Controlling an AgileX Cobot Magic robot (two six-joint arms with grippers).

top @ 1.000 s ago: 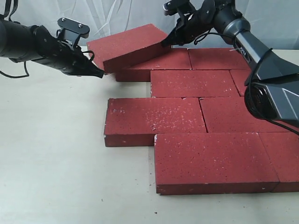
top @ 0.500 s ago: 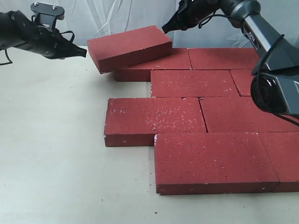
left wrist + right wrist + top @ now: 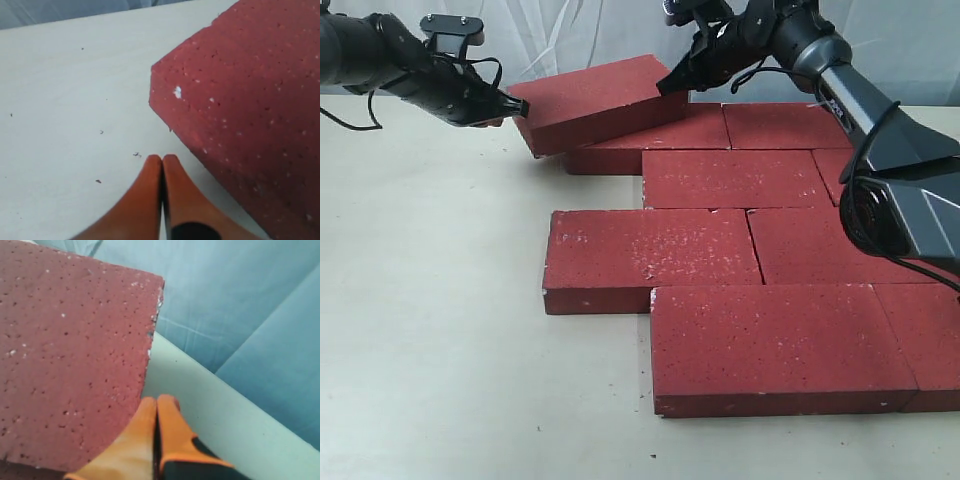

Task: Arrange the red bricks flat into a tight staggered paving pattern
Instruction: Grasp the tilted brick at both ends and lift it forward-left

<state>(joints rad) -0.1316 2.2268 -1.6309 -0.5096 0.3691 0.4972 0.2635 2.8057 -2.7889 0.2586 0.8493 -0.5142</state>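
A tilted brick [image 3: 595, 100] rests on the back row of the red bricks [image 3: 650, 250], which lie flat on the desk [image 3: 440, 330]. The left gripper [image 3: 523, 108] and right gripper [image 3: 667, 88] flank its ends — jaws closed on both, holding nothing.

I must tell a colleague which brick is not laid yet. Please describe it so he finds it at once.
Start at the red brick paving on the pale table and go to its far left corner. There one brick sits between the left claw and the right claw, resting on another. Unlike its flat neighbours, it is tilted.
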